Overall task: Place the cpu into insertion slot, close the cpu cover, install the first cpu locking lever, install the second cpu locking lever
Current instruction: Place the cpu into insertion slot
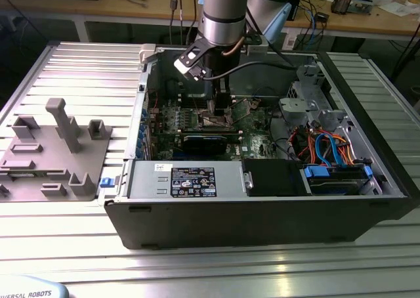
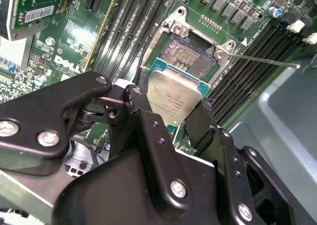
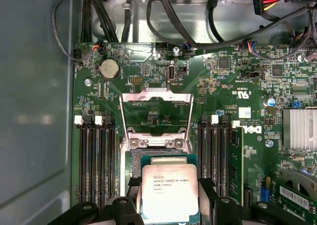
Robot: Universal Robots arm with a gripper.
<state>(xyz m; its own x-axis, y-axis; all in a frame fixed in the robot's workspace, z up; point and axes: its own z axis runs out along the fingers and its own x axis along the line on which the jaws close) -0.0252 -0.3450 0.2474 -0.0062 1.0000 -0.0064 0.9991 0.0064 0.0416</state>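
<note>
The cpu [image 3: 169, 193], a flat square chip with a silver-grey top, sits between my gripper [image 3: 169, 207] fingers, which are shut on its two side edges. It hangs just above the insertion slot [image 2: 193, 56], whose silvery rim and pin field show beyond the chip's far edge in the second wrist view. The cpu cover [image 3: 156, 113] stands swung open past the slot [image 3: 132, 160]. One thin locking lever [image 2: 267, 61] sticks out sideways from the socket corner. In the exterior view my gripper [image 1: 215, 111] reaches down into the open computer case over the green board.
Long memory slots [image 3: 96, 160] flank the socket on both sides. A silver heatsink [image 3: 299, 128] and black cables [image 3: 163, 17] lie nearby. A long black card [image 1: 207, 144], the power supply [image 1: 180, 180] and a drive cage with orange and blue cables [image 1: 328, 153] fill the case. A grey fixture [image 1: 56, 150] rests outside.
</note>
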